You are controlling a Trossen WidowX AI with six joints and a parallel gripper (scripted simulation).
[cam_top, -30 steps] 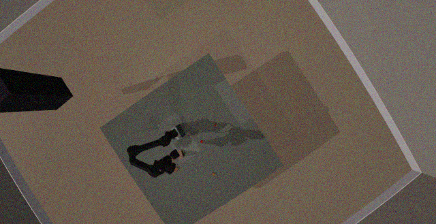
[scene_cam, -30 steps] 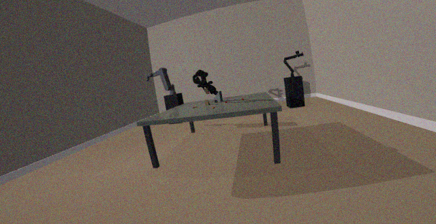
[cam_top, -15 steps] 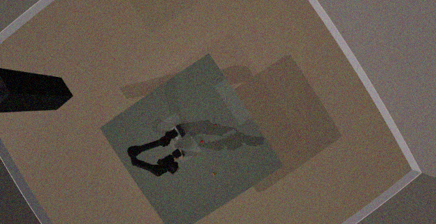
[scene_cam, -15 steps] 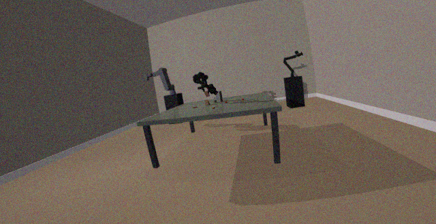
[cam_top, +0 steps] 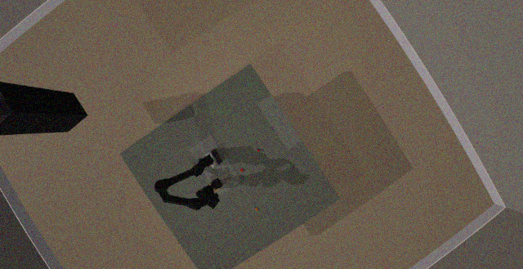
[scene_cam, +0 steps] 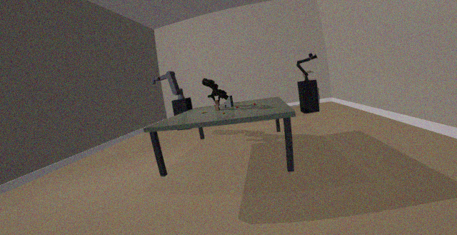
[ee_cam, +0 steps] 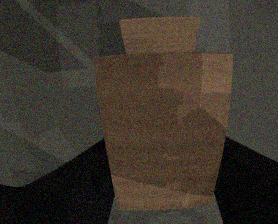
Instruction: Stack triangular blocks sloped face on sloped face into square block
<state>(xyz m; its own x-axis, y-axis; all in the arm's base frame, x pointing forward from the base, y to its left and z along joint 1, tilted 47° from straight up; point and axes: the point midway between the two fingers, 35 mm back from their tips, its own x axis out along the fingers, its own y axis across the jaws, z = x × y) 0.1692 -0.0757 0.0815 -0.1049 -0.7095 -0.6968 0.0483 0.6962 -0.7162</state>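
My gripper (ee_cam: 162,139) (scene_cam: 216,98) is shut on a wooden triangular block (ee_cam: 140,110), whose broad face fills the middle of the wrist view, with a dark finger at each side. The other wooden triangular block (ee_cam: 161,35) shows beyond its top edge, narrower and farther from the camera. The held block hides most of it, so I cannot tell whether the two touch or how their sloped faces lie. In the exterior view the blocks are a small tan upright patch below the gripper, too small to separate. In the top view the arm mostly hides them.
The green-grey table (cam_top: 245,236) (scene_cam: 250,115) carries my arm's base (cam_top: 215,155) (scene_cam: 230,101) close to the blocks. Small red items (cam_top: 258,150) (scene_cam: 254,103) and a small orange item (cam_top: 257,209) lie on it. Other arms stand on pedestals away from the table.
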